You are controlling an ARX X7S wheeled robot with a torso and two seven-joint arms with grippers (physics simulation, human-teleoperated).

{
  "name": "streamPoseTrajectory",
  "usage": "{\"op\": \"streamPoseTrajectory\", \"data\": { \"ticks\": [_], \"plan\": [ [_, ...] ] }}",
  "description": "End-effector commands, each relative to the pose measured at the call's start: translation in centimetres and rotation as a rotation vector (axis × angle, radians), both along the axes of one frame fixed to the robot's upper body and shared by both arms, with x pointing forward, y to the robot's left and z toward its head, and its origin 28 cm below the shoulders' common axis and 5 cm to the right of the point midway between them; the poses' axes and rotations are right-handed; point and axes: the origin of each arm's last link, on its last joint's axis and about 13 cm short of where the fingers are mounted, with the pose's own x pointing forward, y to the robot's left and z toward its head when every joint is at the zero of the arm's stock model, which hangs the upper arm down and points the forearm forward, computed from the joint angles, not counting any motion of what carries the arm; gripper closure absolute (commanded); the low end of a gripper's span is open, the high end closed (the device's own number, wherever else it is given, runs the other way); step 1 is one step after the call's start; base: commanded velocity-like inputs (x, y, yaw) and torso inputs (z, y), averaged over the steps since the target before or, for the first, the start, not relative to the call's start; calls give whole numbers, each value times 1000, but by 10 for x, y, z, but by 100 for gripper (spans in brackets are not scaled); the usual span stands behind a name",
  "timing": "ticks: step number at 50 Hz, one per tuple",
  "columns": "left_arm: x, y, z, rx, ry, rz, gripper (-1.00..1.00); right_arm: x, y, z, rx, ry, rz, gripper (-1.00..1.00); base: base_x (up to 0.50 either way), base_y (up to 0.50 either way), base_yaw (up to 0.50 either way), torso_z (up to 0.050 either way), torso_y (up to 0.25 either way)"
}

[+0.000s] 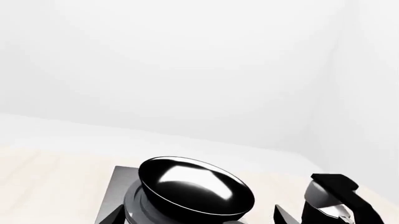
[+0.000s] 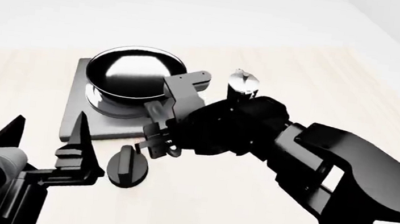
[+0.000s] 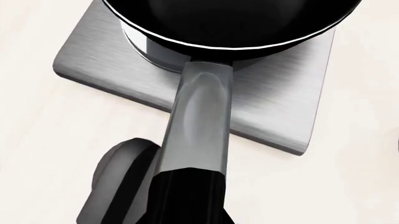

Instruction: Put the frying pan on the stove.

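Head view looks down, pan (image 2: 134,72) at 11 o'clock; right wrist hovers close above; left wrist low, level.

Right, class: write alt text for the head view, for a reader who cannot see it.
A glossy black frying pan is held tilted over a square grey stove on a pale wooden table. The right gripper reaches in by its near edge, a small black knob and moka pot nearby; the left gripper hangs open.
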Motion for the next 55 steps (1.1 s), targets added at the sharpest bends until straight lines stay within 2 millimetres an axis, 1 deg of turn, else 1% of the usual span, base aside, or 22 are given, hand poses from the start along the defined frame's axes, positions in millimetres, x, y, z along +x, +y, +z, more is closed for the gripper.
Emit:
{"op": "streamPoseTrajectory", "data": {
  "ticks": [1, 37, 38, 55],
  "plan": [
    [1, 3, 4, -23, -45, 2, -100, 4, 9, 16, 37, -86, 27, 100, 0, 0, 0, 0, 10],
    [1, 5, 6, -35, -49, 9, -100, 5, 7, 6, 29, -81, 20, 100, 0, 0, 0, 1, 1],
    [1, 5, 6, -34, -48, 9, -100, 4, 7, 5, 25, -82, 20, -100, 0, 0, 0, 0, 0],
    [1, 5, 6, -38, -50, 9, -100, 6, 6, 7, 39, -67, -15, -100, 0, 0, 0, 0, 0]
  ]
}}
